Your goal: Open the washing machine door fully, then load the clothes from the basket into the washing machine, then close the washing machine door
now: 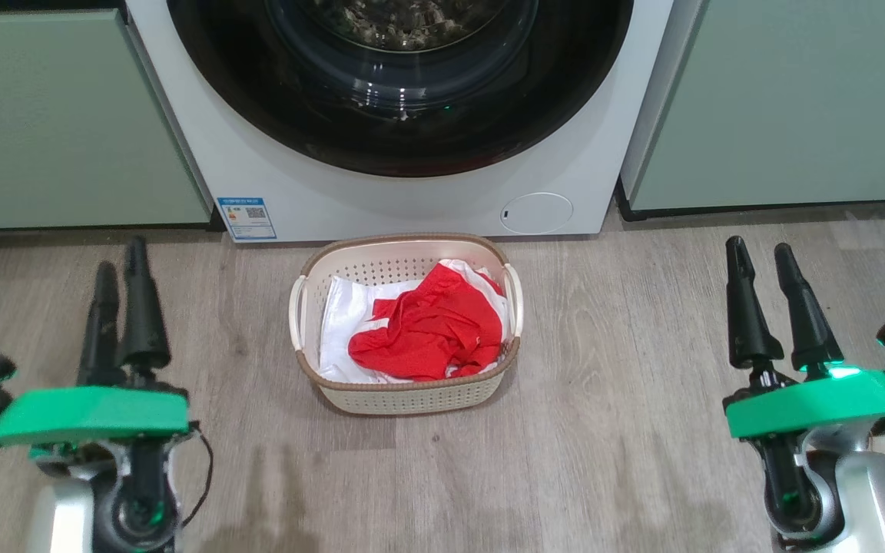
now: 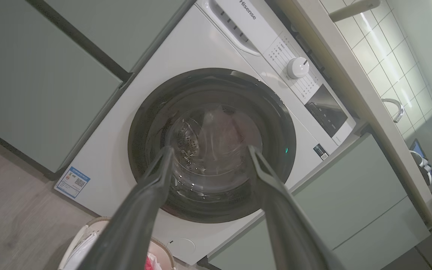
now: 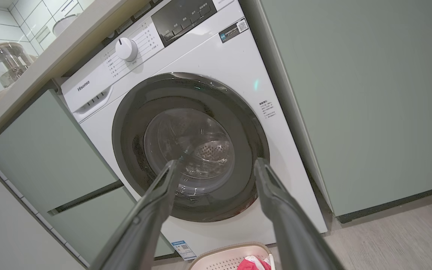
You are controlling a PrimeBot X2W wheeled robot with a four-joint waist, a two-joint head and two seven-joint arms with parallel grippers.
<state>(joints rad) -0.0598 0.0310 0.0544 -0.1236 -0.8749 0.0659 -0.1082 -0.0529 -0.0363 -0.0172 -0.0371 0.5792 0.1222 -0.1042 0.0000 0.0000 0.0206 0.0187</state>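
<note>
Red clothes (image 1: 431, 330) are lying in the basket (image 1: 404, 399) before the shut washing machine door (image 1: 400, 146), while the left gripper (image 1: 121, 257) and right gripper (image 1: 759, 247) are hovering wide open, empty, flanking it, presumably for clear access.

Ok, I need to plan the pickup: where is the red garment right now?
In the head view, the clothes lie in the basket, toward its right, on the floor before the washing machine.
</note>
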